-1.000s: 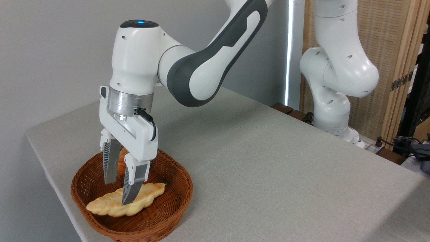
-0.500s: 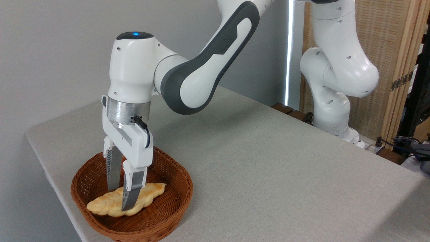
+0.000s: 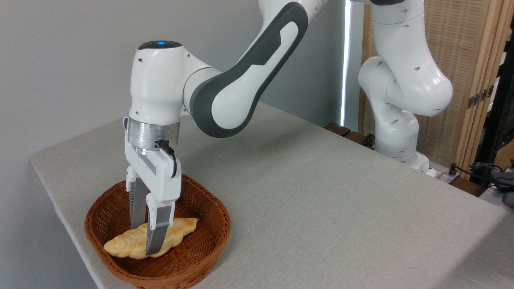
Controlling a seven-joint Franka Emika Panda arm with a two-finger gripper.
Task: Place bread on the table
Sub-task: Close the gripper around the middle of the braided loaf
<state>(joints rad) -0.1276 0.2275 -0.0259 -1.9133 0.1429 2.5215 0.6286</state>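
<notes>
Inspection, left to right.

Basket (image 3: 100,216): brown wicker, at the near left of the tabletop (image 3: 321,192), close to its left edge. It has not shifted across the three views.

Bread (image 3: 124,247): the pale braided loaf lies across the basket floor, tapered ends pointing near-left and far-right. It sits where it sat a second ago, not yet lifted.

My gripper (image 3: 146,239): over the last second I have come down into the basket with my fingers (image 3: 156,237) kept wide open. A second ago they stood clearly apart above the loaf, with a small orange bun visible behind them. Half a second ago they were lower and just as wide apart. Now they straddle the loaf's middle, one on the far side and one on the near side, still wide apart. The tips are down by the crust, but I am not yet clamped on the bread. The bun is now hidden behind my hand.

Meaning for the task: the approach is nearly finished and the grasp is still to be closed. Lifting clear of the rim and carrying rightward to open cloth remain undone.

Markings: faint embossed lettering runs along the dark grey band of my forearm (image 3: 257,60); too small to read. A blue light glows on top of my wrist housing (image 3: 160,42). No other labels legible.
</notes>
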